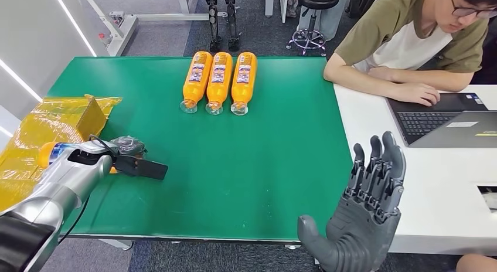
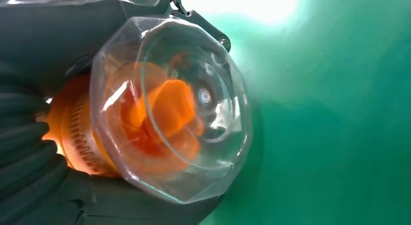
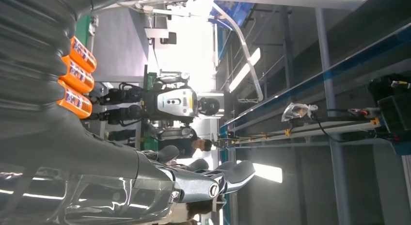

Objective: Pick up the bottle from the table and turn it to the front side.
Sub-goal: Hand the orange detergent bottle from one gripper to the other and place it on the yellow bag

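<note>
The left hand (image 1: pixel 126 157) clamps its fingers round an orange plastic bottle with a clear faceted cap (image 2: pixel 169 108) over the green table (image 1: pixel 264 160), seemingly to turn it frontward, while the right hand (image 1: pixel 366 216) waits, fingers apart

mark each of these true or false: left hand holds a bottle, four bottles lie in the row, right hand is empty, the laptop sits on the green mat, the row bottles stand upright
1. The left hand holds a bottle. True.
2. Four orange bottles lie in the row. False: three bottles.
3. The right hand is empty. True, fingers apart.
4. The laptop sits on the green mat. False: it is on the white table beside the green mat.
5. The row bottles stand upright. False: they lie flat.
</note>
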### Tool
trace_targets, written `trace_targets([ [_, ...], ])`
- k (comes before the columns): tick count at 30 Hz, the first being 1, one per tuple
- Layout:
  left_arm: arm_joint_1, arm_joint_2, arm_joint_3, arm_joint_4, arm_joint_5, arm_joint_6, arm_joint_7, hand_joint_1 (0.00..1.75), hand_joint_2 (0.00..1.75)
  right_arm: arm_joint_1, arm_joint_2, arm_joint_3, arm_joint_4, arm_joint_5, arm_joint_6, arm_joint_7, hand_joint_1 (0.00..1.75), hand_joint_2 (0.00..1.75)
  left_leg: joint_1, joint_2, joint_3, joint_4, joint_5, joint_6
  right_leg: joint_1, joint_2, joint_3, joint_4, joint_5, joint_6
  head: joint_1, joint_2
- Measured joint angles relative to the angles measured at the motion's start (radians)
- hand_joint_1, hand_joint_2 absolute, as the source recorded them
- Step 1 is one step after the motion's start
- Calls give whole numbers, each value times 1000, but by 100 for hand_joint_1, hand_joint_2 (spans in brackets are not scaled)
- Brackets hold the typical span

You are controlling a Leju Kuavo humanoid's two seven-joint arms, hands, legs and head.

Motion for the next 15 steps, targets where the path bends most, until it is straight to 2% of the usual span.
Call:
trace_targets([
  [6, 5, -21, 17, 20, 74, 6, 13, 175, 175, 1, 0, 0, 0, -8, 15, -3, 0, 175, 0, 0, 3, -1, 0, 0, 0, -1, 3, 0, 0, 0, 0, 0],
  [13, 36, -42, 51, 23, 112, 73, 20, 175, 175, 1, 0, 0, 0, -7, 20, 3, 0, 175, -2, -5, 12, -3, 0, 0, -3, -5, 13, 0, -4, 1, 0, 0],
  [15, 40, -43, 56, 24, 113, 77, 25, 159, 175, 2, 0, 0, 0, -7, 20, 3, 0, 175, -2, -5, 13, -3, 0, 0, -3, -6, 14, 0, -4, 1, 0, 0],
])
